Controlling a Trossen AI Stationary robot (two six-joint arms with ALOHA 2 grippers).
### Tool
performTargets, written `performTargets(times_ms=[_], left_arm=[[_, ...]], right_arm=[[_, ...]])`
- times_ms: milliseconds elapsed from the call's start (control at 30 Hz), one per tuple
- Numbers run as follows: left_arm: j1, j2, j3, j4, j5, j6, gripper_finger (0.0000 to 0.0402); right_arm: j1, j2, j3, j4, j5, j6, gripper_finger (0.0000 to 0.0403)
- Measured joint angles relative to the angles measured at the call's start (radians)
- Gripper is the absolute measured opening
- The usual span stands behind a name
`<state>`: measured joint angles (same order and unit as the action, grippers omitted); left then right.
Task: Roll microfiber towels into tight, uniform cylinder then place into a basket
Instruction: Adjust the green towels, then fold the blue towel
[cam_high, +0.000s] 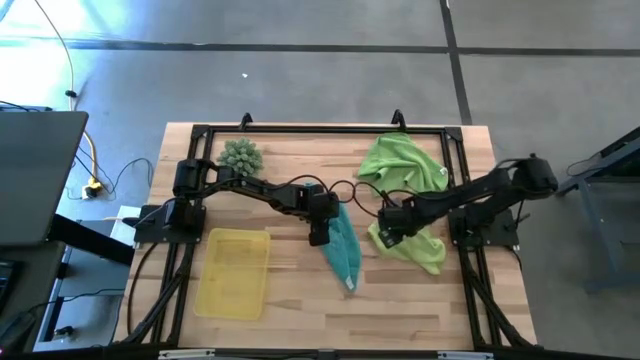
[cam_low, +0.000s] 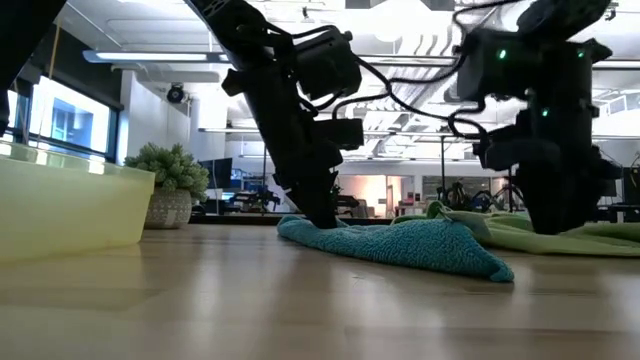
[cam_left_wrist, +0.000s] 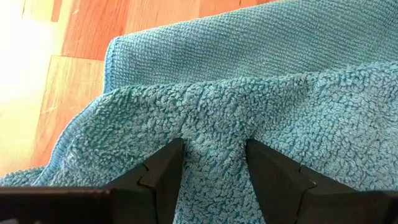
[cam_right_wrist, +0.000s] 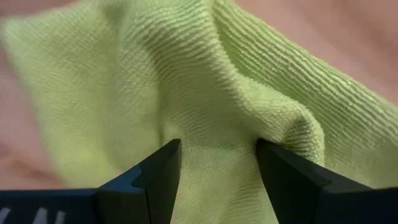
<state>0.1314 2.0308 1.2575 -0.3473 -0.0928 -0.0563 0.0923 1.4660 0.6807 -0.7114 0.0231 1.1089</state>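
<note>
left gripper (cam_high: 319, 238) is down on the far end of the teal towel (cam_high: 343, 254) at mid-table, its fingers (cam_left_wrist: 163, 174) pinched on a raised fold of the pile – the towel lies crumpled, not rolled. right gripper (cam_high: 386, 234) sits on the nearer lime towel (cam_high: 418, 249), jaws set around a ridge of that cloth – the second lime towel (cam_high: 400, 163) lies bunched at the far edge. basket (cam_high: 235, 272) stands to the left with no towel in it, a spiky ball (cam_high: 241, 155) beyond it.
</note>
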Motion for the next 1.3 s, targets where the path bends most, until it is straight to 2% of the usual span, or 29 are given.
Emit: performTargets(times_ms=[100,333,433,567,700,833,933,1100,1200,1300], left_arm=[[0.0,0.0,0.0,0.0,0.0,0.0,0.0167],[0.0,0.0,0.0,0.002,0.0,0.008,0.0167],[0.0,0.0,0.0,0.003,-0.007,0.009,0.0167],[-0.001,-0.013,-0.001,0.003,-0.025,0.033,0.0167],[0.0,-0.066,-0.003,0.004,-0.039,0.047,0.0167],[0.0,-0.132,-0.001,-0.014,-0.052,0.035,0.0167],[-0.002,-0.172,-0.001,-0.039,-0.052,0.017,0.0167],[-0.013,-0.21,-0.002,-0.136,-0.057,-0.024,0.0167],[-0.031,-0.217,-0.001,-0.194,-0.08,-0.045,0.0167],[-0.055,-0.221,0.0,-0.218,-0.092,-0.055,0.0167]], right_arm=[[-0.039,0.02,0.004,-0.061,0.111,-0.018,0.0204],[-0.15,0.027,-0.001,-0.139,0.533,-0.018,0.0204],[-0.211,0.025,-0.001,-0.141,0.612,-0.018,0.0204],[-0.268,0.005,0.014,-0.144,0.607,-0.026,0.0204],[-0.272,-0.035,0.066,-0.138,0.611,-0.102,0.0204],[-0.261,-0.058,0.12,-0.079,0.498,-0.164,0.0204],[-0.229,-0.058,0.125,0.076,0.384,-0.219,0.0204],[-0.142,-0.042,0.037,0.482,0.237,-0.276,0.0204],[-0.094,-0.024,-0.007,0.641,0.201,-0.313,0.0204],[-0.052,0.016,-0.029,0.685,0.199,-0.401,0.0204]])
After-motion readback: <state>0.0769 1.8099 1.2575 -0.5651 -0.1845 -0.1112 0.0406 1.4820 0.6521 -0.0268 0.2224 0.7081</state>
